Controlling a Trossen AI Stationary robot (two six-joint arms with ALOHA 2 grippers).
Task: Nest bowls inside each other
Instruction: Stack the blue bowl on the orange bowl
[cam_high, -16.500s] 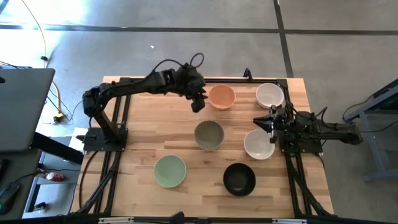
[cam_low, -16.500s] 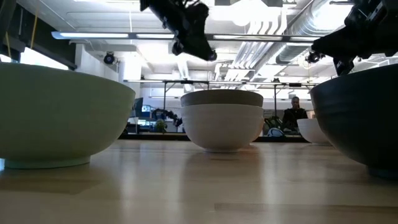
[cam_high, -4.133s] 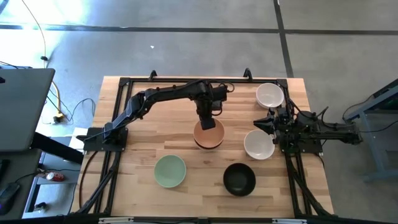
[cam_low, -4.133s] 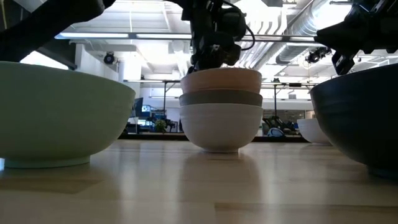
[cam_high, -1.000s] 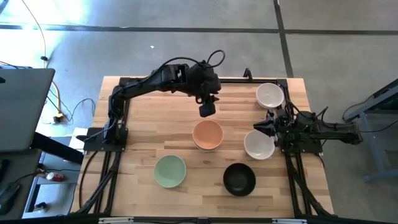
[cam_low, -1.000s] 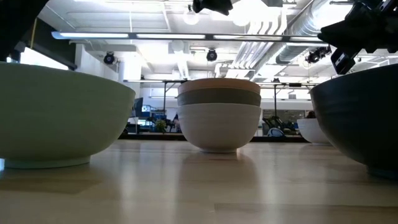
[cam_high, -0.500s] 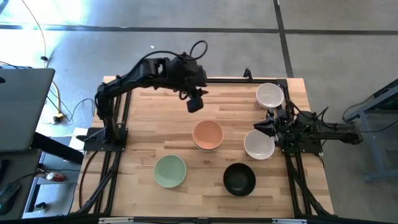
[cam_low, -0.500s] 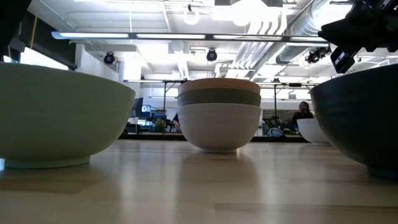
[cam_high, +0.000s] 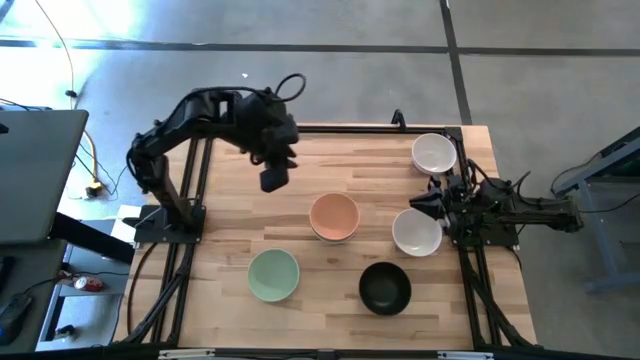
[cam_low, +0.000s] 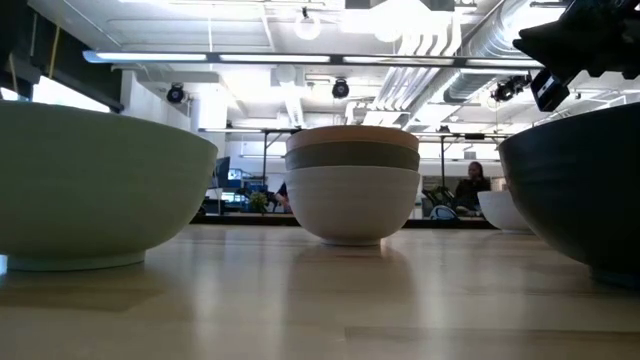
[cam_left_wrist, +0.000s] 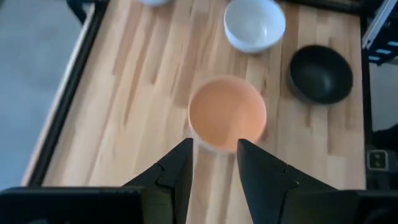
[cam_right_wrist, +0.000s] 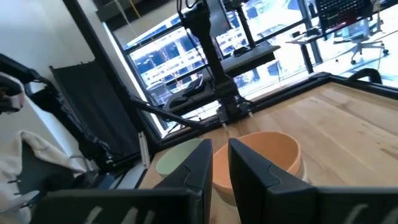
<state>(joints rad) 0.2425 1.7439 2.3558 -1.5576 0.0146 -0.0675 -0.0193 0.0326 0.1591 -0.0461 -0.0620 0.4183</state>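
The pale mint green bowl (cam_high: 273, 275) sits alone toward the near edge, left of the peach-orange bowl (cam_high: 334, 217). The left gripper (cam_high: 273, 177) hangs in the air up and left of that peach-orange bowl, its fingers (cam_left_wrist: 179, 171) parted and empty. The peach-orange bowl is nested in an olive green bowl (cam_low: 353, 157), itself inside a white bowl (cam_low: 353, 202), mid-table. Right and nearer is the black bowl (cam_high: 385, 287). Just right stands a second white bowl (cam_high: 416, 232), a third (cam_high: 433, 153) behind it. The right gripper (cam_high: 432, 199) rests between these two, fingers (cam_right_wrist: 200, 167) narrowly apart, holding nothing.
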